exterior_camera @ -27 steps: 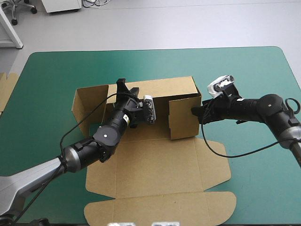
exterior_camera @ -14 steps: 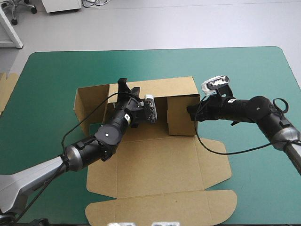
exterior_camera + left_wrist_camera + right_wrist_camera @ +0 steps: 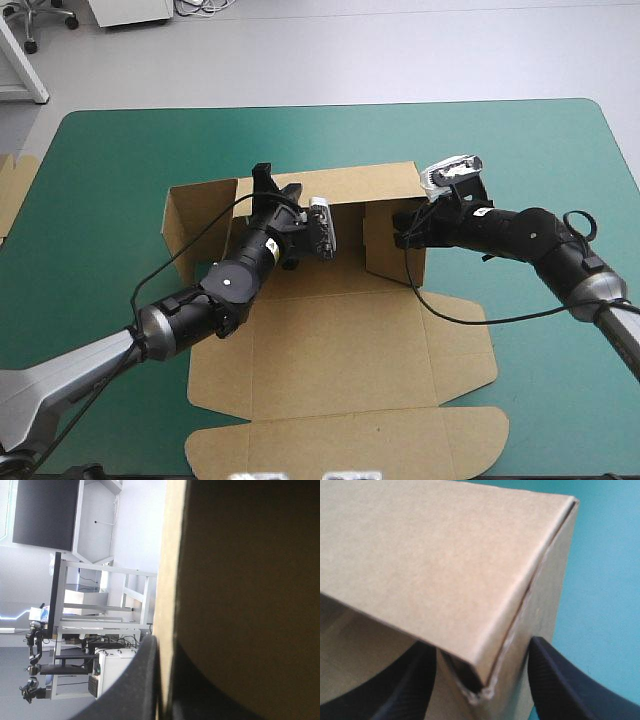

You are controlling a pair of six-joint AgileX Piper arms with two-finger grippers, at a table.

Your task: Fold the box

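Brown board, the box [image 3: 340,340] lies mid-table on the teal-green cover [image 3: 120,170], rear wall raised. The left gripper [image 3: 275,186] clamps that wall's top edge, seemingly to steady it. The right gripper [image 3: 403,226], fingers [image 3: 560,680] spread, straddles the right flap's corner, likely to turn it inward.

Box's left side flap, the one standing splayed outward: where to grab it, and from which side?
Pinch the left side flap at its free top edge, coming down from above. It stands upright, hinged to the back wall, so that edge is bare with both faces exposed. The left gripper looks nearest.
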